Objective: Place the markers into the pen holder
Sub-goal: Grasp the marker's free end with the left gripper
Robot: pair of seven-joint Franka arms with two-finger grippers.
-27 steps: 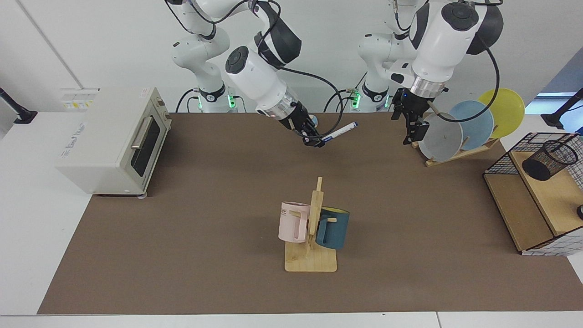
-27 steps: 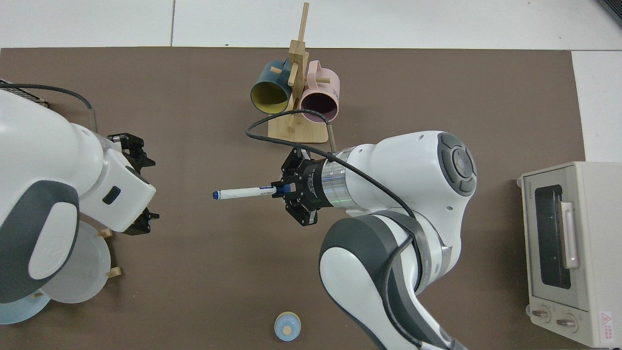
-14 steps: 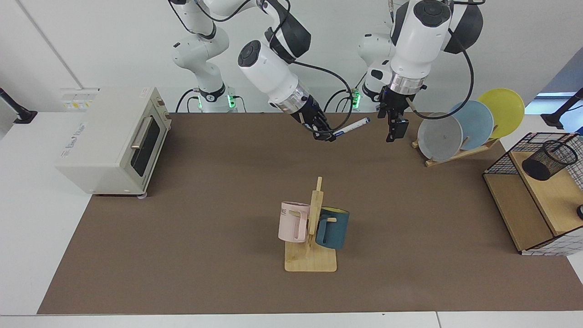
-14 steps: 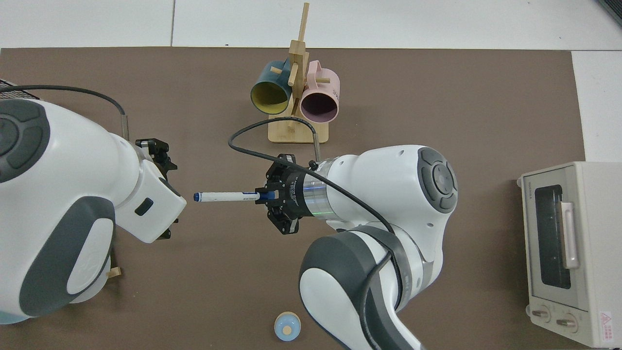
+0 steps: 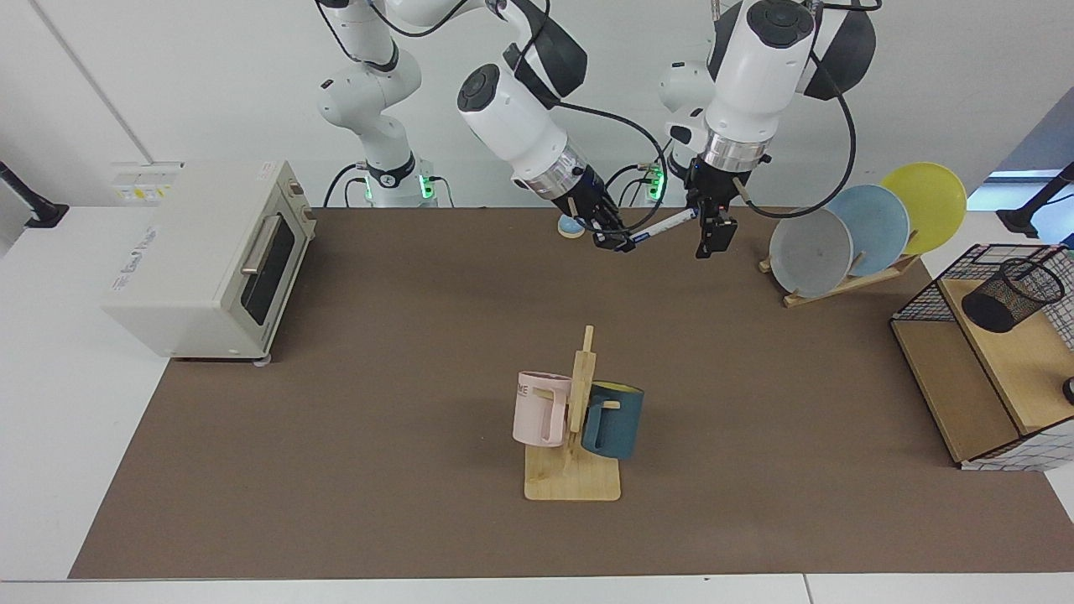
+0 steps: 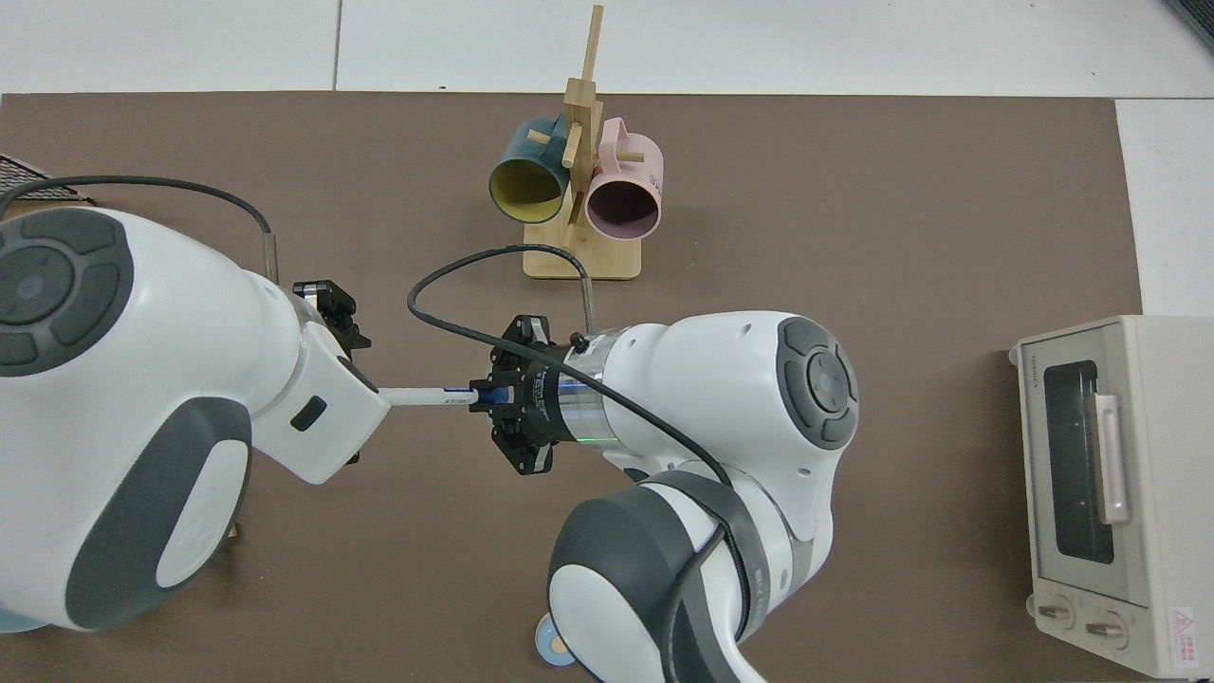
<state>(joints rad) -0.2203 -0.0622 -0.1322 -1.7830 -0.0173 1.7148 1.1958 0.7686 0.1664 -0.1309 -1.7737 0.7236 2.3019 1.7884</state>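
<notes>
Your inventory, left to right in the facing view:

- Right gripper [image 5: 615, 242], far centre, above the mat: clamped on the marker [image 5: 664, 226] by one end.
- Marker: held in the air, slanting up to the right, free end at the left gripper [image 5: 709, 235].
- Left gripper: fingers down (spread not readable).
- Holder [image 5: 1011, 294]: far right, standing upright on the wooden shelf [image 5: 1019, 365].
</notes>
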